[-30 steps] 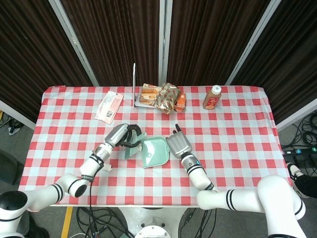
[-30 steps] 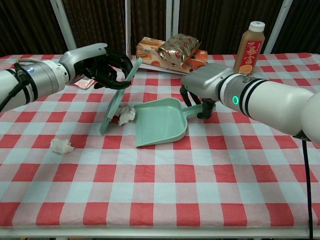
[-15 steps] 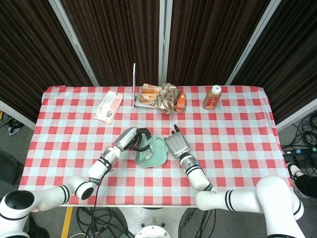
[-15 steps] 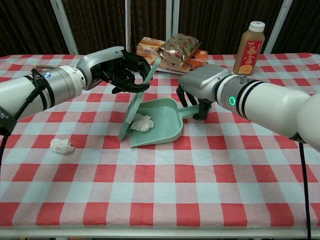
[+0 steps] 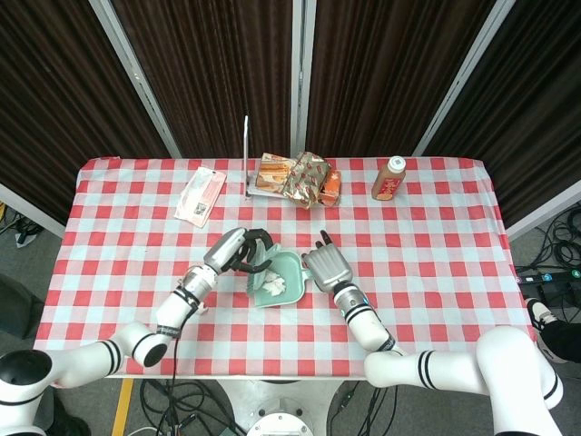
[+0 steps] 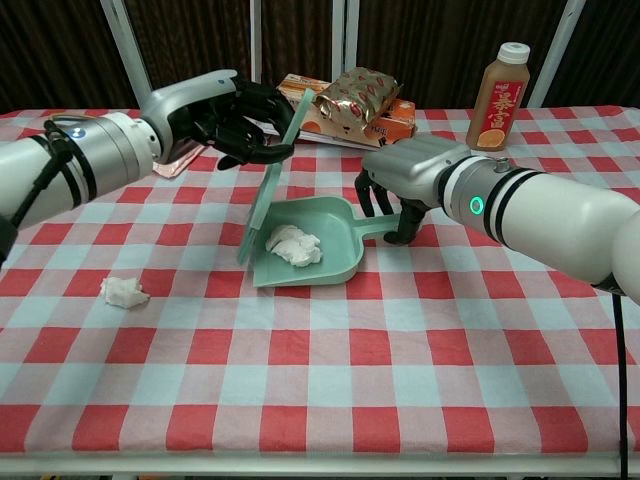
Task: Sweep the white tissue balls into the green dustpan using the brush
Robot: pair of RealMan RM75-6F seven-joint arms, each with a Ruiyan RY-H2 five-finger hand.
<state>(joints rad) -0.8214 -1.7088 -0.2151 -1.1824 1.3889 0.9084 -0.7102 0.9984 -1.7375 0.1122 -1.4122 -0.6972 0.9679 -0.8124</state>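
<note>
You are looking at two glossy white arms banded with black rings at the joints. The left hand [image 6: 215, 118] is showing a silver-grey back shell with black fingers [image 6: 262, 100]. The right hand [image 6: 405, 180] is wearing the same silver shell, and a small green ring light [image 6: 476, 205] is glowing on its white wrist. A thin black cable is running along the left forearm.

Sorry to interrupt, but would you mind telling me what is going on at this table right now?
The left robot hand holds the brush at the mouth of the green dustpan, whose handle the right robot hand grips. One white tissue ball already lies inside the pan. Another tissue ball sits on the checkered tablecloth to the left, not yet swept.
</note>
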